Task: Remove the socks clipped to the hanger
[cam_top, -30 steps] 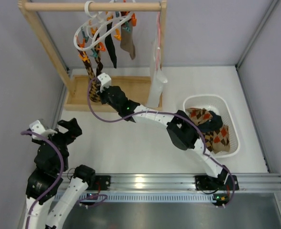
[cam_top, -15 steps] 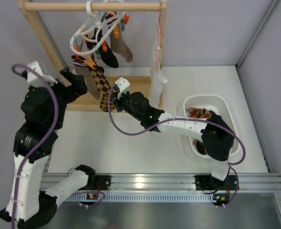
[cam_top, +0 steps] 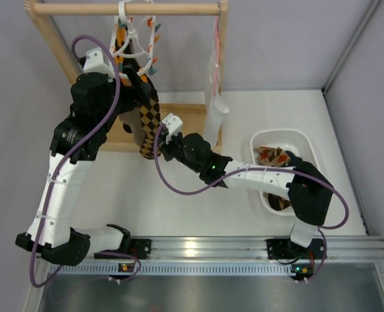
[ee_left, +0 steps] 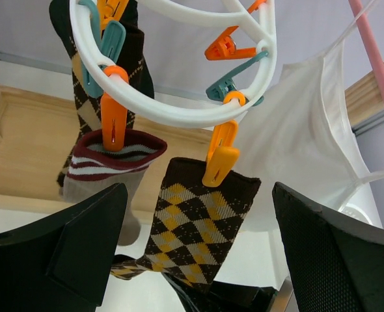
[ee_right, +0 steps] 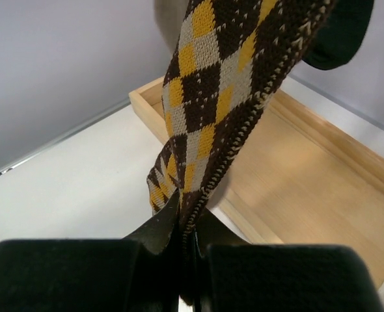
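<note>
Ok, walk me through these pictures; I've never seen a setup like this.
Two robot arms are bolted to a table. One picture looks down from above; the other two come from a camera on each wrist. A white ring hanger hangs on a wooden rail, with socks clipped to it. The right gripper is shut on the lower end of a checked sock whose top is clipped to the hanger. The left gripper is open, close to the hanger. A basket on the table holds more checked socks.

No readable text, label or number anywhere — not on any surface.
</note>
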`<state>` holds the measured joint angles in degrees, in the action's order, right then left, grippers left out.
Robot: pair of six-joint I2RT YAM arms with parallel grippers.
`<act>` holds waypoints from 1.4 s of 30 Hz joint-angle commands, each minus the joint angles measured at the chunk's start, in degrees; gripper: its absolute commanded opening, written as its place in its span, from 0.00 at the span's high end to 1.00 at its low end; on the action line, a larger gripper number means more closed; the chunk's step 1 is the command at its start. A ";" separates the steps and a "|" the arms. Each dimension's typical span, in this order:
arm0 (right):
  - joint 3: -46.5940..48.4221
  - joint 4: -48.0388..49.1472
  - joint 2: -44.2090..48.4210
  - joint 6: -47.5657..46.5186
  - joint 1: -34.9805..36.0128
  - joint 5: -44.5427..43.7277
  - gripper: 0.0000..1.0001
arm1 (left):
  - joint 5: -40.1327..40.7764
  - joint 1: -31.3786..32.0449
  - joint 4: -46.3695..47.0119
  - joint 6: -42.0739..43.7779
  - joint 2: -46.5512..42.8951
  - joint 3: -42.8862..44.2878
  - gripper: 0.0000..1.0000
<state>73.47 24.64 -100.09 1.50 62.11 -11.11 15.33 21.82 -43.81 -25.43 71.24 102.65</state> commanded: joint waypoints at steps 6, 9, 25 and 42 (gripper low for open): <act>3.60 1.20 -1.15 -0.79 2.05 -1.10 1.00 | -0.39 1.02 0.75 0.03 -0.40 1.76 0.04; 4.83 0.67 -2.30 -0.88 2.49 -1.10 1.00 | 0.48 1.64 -0.48 0.56 0.03 2.46 0.04; 13.01 -1.35 -9.24 -4.66 6.01 -2.16 1.00 | 17.18 2.08 -4.26 6.44 7.77 9.14 0.15; 21.10 -5.04 -15.83 -6.68 8.73 -4.62 1.00 | 20.35 2.17 -4.88 10.14 11.72 14.06 0.31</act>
<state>91.61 21.12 -114.72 -4.34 68.90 -15.84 34.50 23.77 -48.58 -16.80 81.78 114.19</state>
